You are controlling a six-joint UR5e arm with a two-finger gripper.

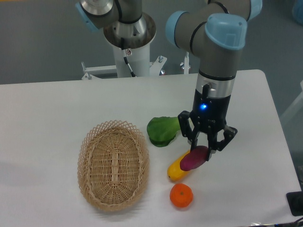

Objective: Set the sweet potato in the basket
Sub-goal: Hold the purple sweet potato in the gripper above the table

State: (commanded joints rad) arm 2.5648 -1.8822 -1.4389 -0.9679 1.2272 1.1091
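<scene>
Wicker basket sits toward the table's left front edge, holding nothing yet. Right of it lie a green vegetable, a yellow vegetable and an orange. My gripper is clamped around the sweet potato, held high above the table. Carrying it across and releasing remain.

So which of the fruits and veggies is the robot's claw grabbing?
The small magenta-purple sweet potato. The gripper has its fingers around it, while the yellow oblong vegetable, round orange fruit and green leafy vegetable lie free on the table.
</scene>
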